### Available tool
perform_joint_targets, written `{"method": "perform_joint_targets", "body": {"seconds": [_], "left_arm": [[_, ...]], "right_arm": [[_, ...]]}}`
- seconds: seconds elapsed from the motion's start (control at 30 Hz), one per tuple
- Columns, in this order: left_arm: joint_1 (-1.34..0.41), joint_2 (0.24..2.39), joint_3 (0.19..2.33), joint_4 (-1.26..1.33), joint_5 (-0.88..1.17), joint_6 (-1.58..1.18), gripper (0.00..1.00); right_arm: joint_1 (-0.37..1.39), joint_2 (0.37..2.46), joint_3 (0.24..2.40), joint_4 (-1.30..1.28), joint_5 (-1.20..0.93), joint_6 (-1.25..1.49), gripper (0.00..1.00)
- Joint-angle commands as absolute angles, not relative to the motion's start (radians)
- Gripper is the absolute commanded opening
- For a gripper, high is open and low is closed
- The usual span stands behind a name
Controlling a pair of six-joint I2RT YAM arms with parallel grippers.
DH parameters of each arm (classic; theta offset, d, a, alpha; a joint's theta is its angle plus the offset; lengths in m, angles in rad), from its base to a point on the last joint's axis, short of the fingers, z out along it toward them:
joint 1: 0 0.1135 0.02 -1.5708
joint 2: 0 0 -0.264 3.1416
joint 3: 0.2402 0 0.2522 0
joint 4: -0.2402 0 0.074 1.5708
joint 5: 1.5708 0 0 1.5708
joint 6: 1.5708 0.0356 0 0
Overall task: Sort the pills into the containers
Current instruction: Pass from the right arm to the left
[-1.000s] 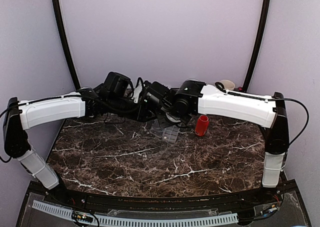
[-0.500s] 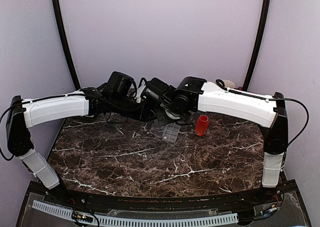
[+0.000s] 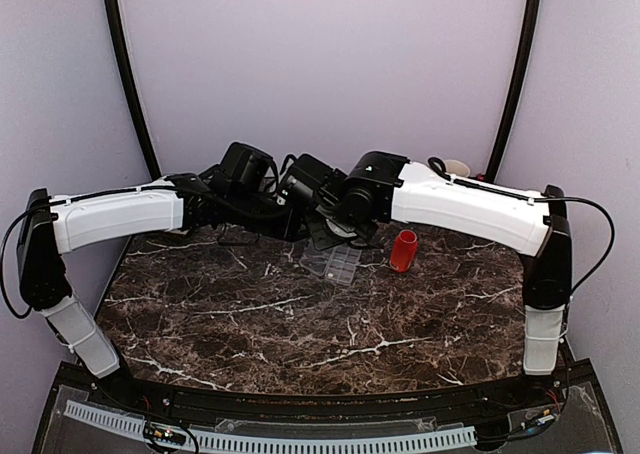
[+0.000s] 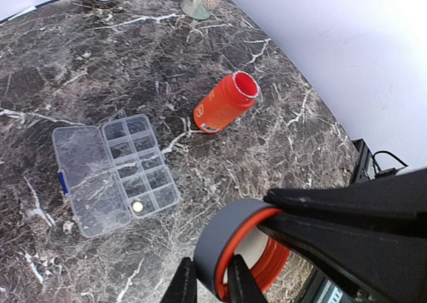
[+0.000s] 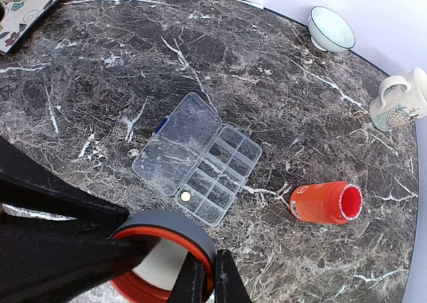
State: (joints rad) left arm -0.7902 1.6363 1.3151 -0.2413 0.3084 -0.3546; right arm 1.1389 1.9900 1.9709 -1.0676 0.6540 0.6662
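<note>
Above the far middle of the table [image 3: 250,314] both arms meet at one thing: the grey cap [image 4: 223,239] with the orange inside. The right gripper [image 5: 208,279] has its jaws pressed together on the cap's thin wall. The left gripper [image 4: 212,283] is closing around the same wall at another place. This is the new thing: during the last second the left jaws have narrowed around the rim, and the right gripper has risen a little in the top view. I judge this to be a handover of the cap, not yet finished, because the right side has not let go.

The organiser box [image 4: 117,173] lies under them on the marble with its clear lid folded open flat. One pale pill [image 4: 137,207] is in an end compartment of the row next to the lid; the other compartments look empty. The orange bottle [image 4: 223,104] is to the right of the box, apart from it, without cap. It seems to stand upright, though the wrist views are too oblique to be sure.

So the sorting has hardly begun, and while both grippers are busy with the cap, no pill can be moved.
</note>
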Motion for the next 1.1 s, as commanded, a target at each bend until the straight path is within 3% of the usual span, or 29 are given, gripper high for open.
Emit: {"method": "perform_joint_targets", "body": {"seconds": [0.0,0.4,0.7,1.07], "left_arm": [[-0.801,1.629,1.348,-0.265,0.294,-0.341,0.14],[-0.814,1.648,1.359,-0.259,0.285,-0.343,0.00],[-0.824,1.658,1.339,-0.212,0.239,-0.423,0.00],[-0.830,1.673,1.314,-0.139,0.245,-0.463,0.00]], "right_arm": [[1.150,2.006,2.015,-1.078,0.675,0.661,0.00],[1.161,2.011,2.040,-1.096,0.692,0.661,0.00],[1.183,2.026,2.056,-1.119,0.709,0.681,0.30],[1.209,1.951,2.005,-1.066,0.740,0.685,0.38]]}}
